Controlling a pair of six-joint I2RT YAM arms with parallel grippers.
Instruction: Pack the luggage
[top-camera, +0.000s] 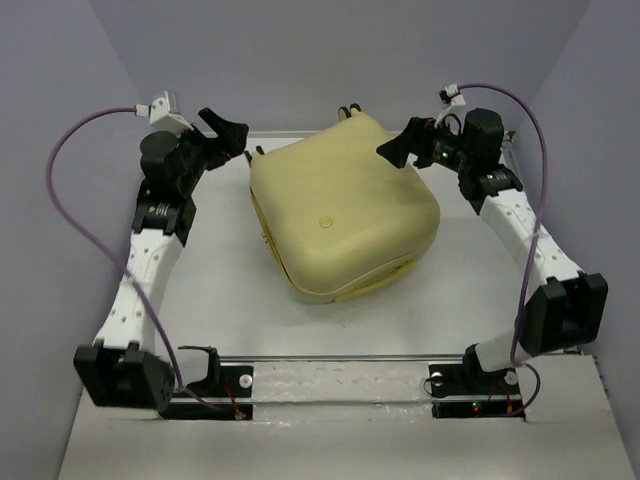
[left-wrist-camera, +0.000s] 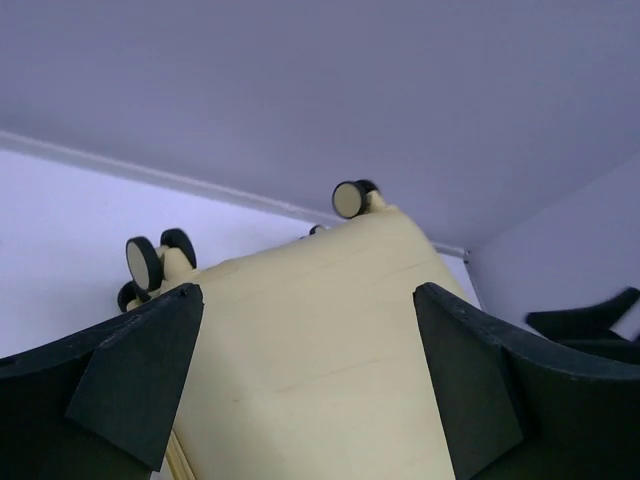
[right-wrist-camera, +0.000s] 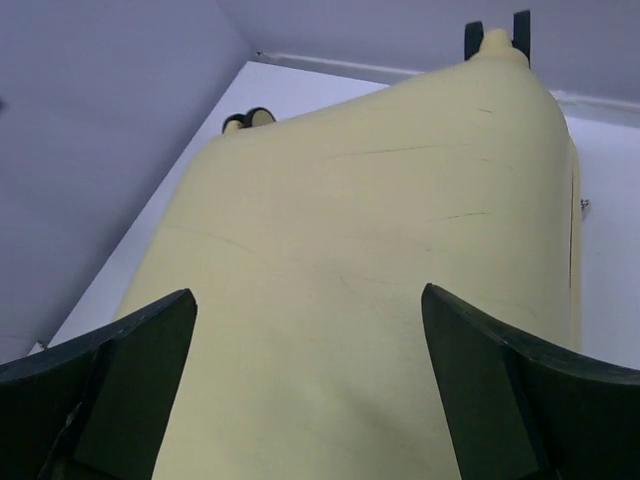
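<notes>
The luggage is a pale-yellow hard-shell suitcase lying closed and flat in the middle of the table, turned at an angle. Its black-and-cream wheels point toward the back. My left gripper hovers open off the case's far left corner, holding nothing. My right gripper hangs open by the far right corner, also holding nothing. In the left wrist view the shell fills the gap between the spread fingers. The right wrist view looks along the lid past its fingers.
A white table sits between lavender walls. An aluminium rail with both arm bases runs along the near edge. Purple cables loop beside each arm. A seam runs down the case's side.
</notes>
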